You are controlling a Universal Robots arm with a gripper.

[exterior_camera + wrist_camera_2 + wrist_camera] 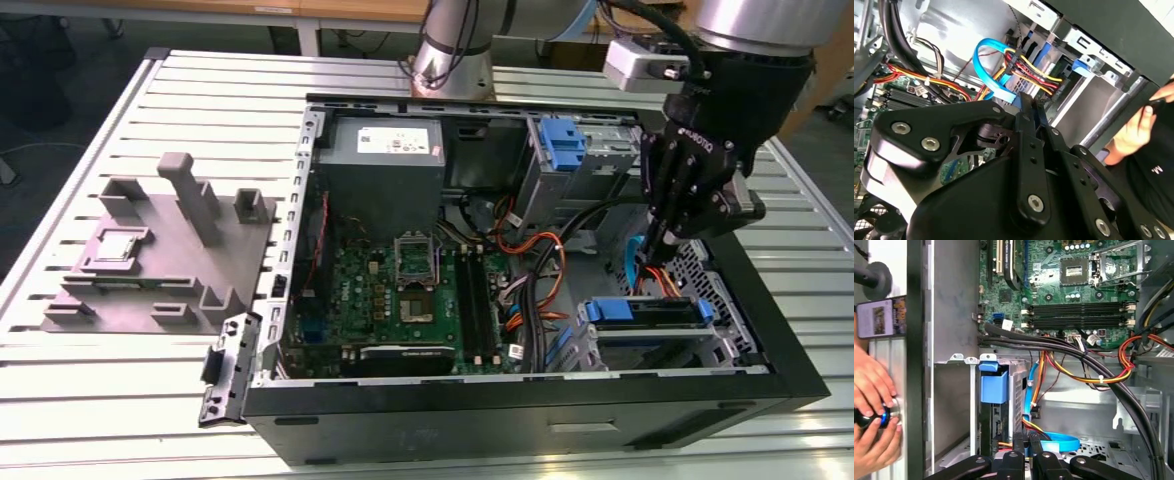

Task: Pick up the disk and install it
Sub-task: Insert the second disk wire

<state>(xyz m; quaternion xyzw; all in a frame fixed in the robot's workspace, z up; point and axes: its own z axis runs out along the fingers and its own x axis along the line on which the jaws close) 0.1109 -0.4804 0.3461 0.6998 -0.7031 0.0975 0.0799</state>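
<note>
While the hand (663,243) hangs clenched on a cable inside the case, the disk (651,314) sits seated in its bay just below.

A white slatted metal table (200,90) fills the exterior view, its long ribs running across the frame under even, bright indoor light, with a grey moulded fixture plate (160,250) resting on it toward the exterior view's left. Beyond the table's far edge a strip of wooden desk (267,8) crosses the top of the frame on a pale leg, and dark floor (54,80) shows at the exterior view's upper left, where thin cables trail across it; more grey floor appears past the table's edge at the exterior view's far right
</note>
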